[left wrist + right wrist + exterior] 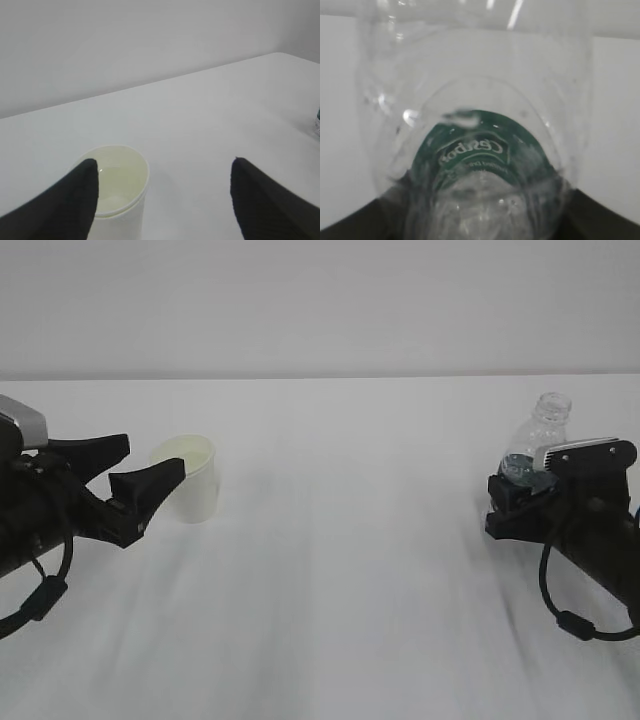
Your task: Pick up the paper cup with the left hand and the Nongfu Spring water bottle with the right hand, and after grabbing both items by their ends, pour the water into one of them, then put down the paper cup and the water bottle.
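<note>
On the white surface (330, 570), the left end effector (140, 475) stands wide, its jaws short of the paper cup (188, 478) and not closed on it; the cup stands upright at the left. At the right, the right end effector (520, 502) grips the Nongfu Spring water bottle (535, 440) by its lower body, the uncapped neck rising above. Behind is a plain wall (320, 300).
</note>
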You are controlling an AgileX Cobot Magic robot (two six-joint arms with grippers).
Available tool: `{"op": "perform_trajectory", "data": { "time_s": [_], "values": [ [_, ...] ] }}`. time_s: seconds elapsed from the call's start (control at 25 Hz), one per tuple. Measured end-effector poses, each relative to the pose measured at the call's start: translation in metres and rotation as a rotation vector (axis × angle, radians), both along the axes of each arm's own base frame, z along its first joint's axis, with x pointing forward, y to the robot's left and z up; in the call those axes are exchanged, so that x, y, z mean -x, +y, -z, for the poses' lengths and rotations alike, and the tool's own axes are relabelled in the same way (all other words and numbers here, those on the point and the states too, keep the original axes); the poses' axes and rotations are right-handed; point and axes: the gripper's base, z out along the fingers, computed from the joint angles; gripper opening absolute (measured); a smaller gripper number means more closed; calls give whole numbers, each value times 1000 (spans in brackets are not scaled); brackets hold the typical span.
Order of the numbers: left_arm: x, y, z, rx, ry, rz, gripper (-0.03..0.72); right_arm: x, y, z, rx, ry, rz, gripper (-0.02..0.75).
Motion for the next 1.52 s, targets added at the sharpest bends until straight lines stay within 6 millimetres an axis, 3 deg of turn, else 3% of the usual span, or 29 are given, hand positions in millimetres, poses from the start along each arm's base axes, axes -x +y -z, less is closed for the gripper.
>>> {"op": "perform_trajectory", "data": {
  "time_s": [1.52],
  "values": [
    [0, 0, 0, 0, 0, 0, 578, -3, 1, -2, -5, -11, -4, 417]
  ]
}}
